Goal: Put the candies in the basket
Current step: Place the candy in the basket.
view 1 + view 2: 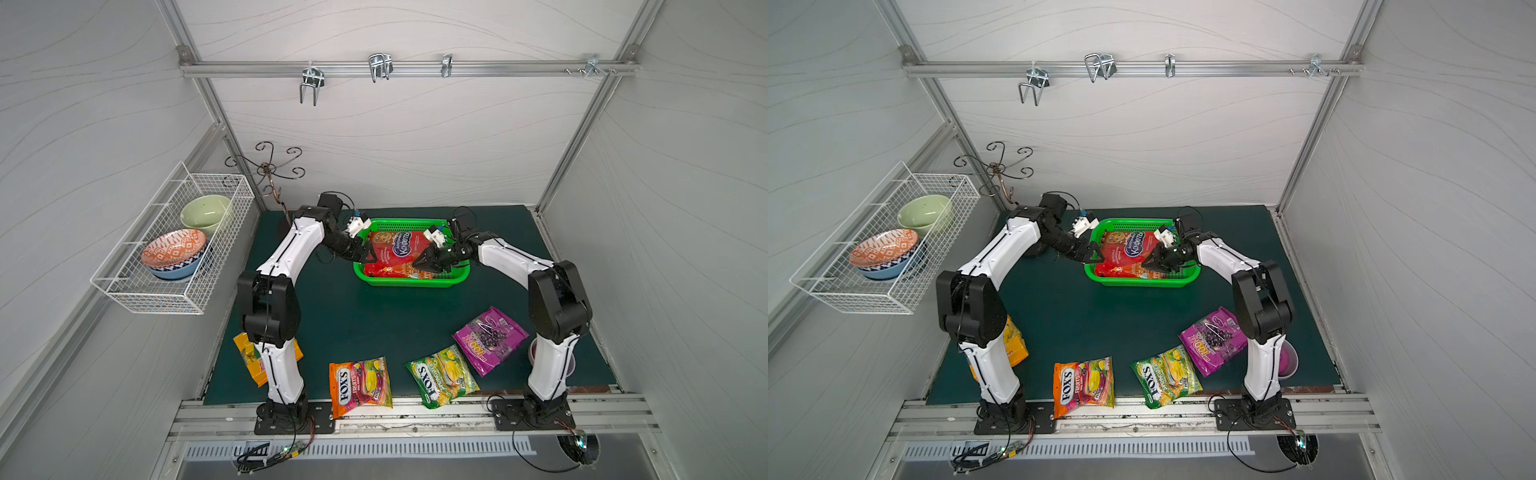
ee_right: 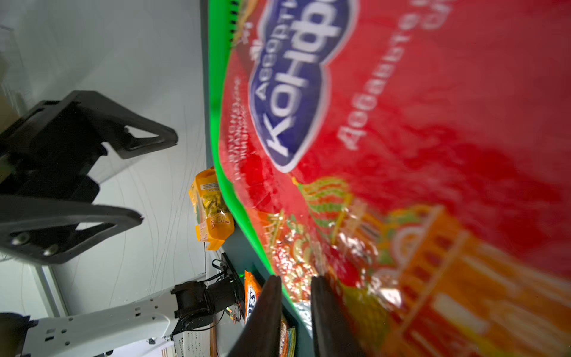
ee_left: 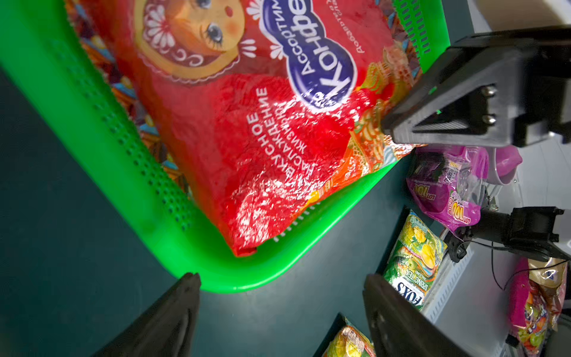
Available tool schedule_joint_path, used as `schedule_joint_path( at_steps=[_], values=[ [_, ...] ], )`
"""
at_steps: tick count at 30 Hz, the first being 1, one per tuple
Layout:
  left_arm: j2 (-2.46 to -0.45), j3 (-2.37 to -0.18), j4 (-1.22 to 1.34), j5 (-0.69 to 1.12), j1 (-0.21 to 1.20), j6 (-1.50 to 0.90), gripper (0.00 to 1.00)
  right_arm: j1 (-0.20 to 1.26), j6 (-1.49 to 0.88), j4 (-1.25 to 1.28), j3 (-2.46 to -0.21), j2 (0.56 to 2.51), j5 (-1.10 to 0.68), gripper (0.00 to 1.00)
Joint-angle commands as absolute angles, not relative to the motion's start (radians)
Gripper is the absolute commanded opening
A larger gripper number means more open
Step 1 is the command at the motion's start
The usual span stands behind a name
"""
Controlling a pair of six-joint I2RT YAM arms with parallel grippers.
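The green basket (image 1: 411, 283) stands at the back of the mat and holds a large red candy bag (image 1: 390, 254) lying over another patterned bag (image 3: 92, 49). My left gripper (image 1: 371, 257) is open at the basket's left rim, with only rim and mat between its fingers (image 3: 281, 276). My right gripper (image 1: 419, 264) rests on the red bag's near right corner. Its jaws (image 2: 296, 278) stand almost together, with the bag's foil edge in the narrow gap. On the near mat lie an orange FOX'S bag (image 1: 360, 386), a green FOX'S bag (image 1: 442, 376), a purple bag (image 1: 490, 338) and a yellow-orange bag (image 1: 249, 357).
A white wire basket (image 1: 174, 253) with bowls hangs on the left wall. A metal mug tree (image 1: 270, 170) stands in the back left corner. A purple-lined bowl (image 1: 533, 351) sits behind the right arm's base. Both FOX'S bags overhang the mat's front edge onto the metal rail (image 1: 407, 411).
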State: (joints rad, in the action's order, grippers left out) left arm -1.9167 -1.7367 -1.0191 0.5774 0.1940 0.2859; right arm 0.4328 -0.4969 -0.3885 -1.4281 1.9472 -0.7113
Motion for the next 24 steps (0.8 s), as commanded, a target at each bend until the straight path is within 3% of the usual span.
schedule_joint_path(
  at_steps=[1,6,11,18,24],
  values=[
    [-1.962,-1.778,-0.916,0.640,0.222,0.293,0.86,0.408,-0.464,-0.420,-1.417,1.995,-0.683,0.21],
    [-2.027,-1.786,-0.886,0.679,0.248,0.310,0.85,0.399,-0.432,-0.426,-1.411,2.024,-0.631,0.22],
    [-2.068,-1.780,-0.880,0.600,0.271,0.330,0.83,0.403,-0.422,-0.434,-1.430,2.028,-0.635,0.22],
    [-2.048,-1.710,-0.868,0.480,0.272,0.401,0.81,0.427,-0.424,-0.417,-1.383,1.918,-0.647,0.24],
    [-2.019,-1.698,-0.883,0.483,0.273,0.357,0.83,0.414,-0.344,-0.536,-1.445,1.775,-0.521,0.30]
  ],
)
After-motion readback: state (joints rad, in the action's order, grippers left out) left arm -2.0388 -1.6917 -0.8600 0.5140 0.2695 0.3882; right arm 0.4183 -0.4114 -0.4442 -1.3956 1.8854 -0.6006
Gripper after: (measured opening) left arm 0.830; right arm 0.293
